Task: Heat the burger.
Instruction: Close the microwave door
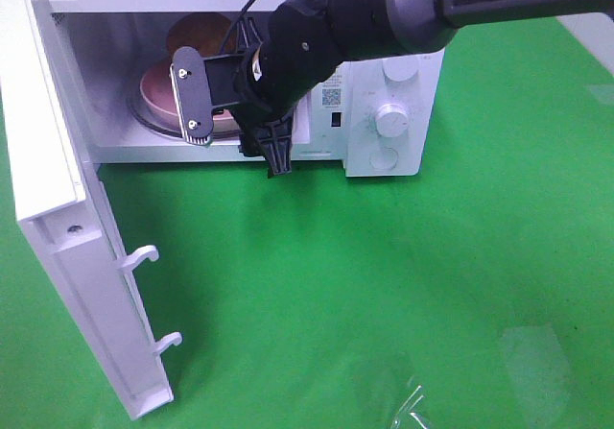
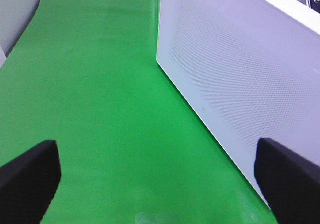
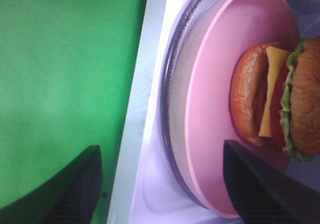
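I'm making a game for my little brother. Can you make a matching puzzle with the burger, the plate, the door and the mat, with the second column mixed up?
Things:
1. burger
2. plate
3. door
4. mat

Matches:
A. pink
B. green
C. sits on the plate
D. swung open

Pairs: 1-C, 2-A, 3-D, 4-B

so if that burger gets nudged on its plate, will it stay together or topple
Probably apt to shift: the burger is loose stacked layers, with cheese poking past the bun. Its rounded bun looks slippery to grip. The pink plate under it may well slide on the glass turntable.
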You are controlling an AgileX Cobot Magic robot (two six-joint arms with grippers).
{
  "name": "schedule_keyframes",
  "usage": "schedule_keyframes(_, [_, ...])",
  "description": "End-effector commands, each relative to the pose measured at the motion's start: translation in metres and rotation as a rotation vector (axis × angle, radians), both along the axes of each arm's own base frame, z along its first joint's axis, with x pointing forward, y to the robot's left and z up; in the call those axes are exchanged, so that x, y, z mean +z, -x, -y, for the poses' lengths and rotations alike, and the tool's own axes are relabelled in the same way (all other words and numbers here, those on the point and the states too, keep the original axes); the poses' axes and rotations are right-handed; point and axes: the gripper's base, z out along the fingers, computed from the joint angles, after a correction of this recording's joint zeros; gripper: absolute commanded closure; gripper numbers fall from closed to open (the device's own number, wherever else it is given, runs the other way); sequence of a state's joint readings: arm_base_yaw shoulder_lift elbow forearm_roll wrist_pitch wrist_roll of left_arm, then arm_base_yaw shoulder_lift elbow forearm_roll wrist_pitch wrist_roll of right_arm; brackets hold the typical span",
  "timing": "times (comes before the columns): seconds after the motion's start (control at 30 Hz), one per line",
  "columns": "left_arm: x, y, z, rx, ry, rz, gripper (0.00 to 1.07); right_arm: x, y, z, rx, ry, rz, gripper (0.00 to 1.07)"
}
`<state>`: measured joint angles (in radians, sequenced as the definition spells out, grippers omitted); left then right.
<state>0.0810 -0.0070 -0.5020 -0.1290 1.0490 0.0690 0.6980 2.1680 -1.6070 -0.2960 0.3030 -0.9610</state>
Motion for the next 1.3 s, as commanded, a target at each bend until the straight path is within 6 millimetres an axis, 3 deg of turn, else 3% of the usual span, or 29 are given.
schedule_keyframes(0.03, [0.000, 0.002, 0.000, -0.006, 0.001, 0.025, 0.09, 0.007, 0.006, 0.002, 0.011, -0.015, 0.015, 0.35])
schedule_keyframes(0.5, [0.000, 0.002, 0.000, -0.006, 0.001, 0.025, 0.09, 0.019, 0.032, 0.023, -0.019, -0.037, -0.013, 0.35])
schedule_keyframes(0.8, [0.000, 0.002, 0.000, -0.006, 0.001, 0.025, 0.09, 0.038, 0.053, 0.040, -0.082, -0.111, -0.028, 0.35])
schedule_keyframes(0.93, [0.000, 0.002, 0.000, -0.006, 0.001, 0.025, 0.09, 0.052, 0.070, 0.054, -0.158, -0.180, -0.055, 0.35])
schedule_keyframes(1.3, [0.000, 0.002, 0.000, -0.006, 0.001, 0.025, 0.09, 0.063, 0.105, 0.083, -0.350, -0.341, -0.147, 0.35])
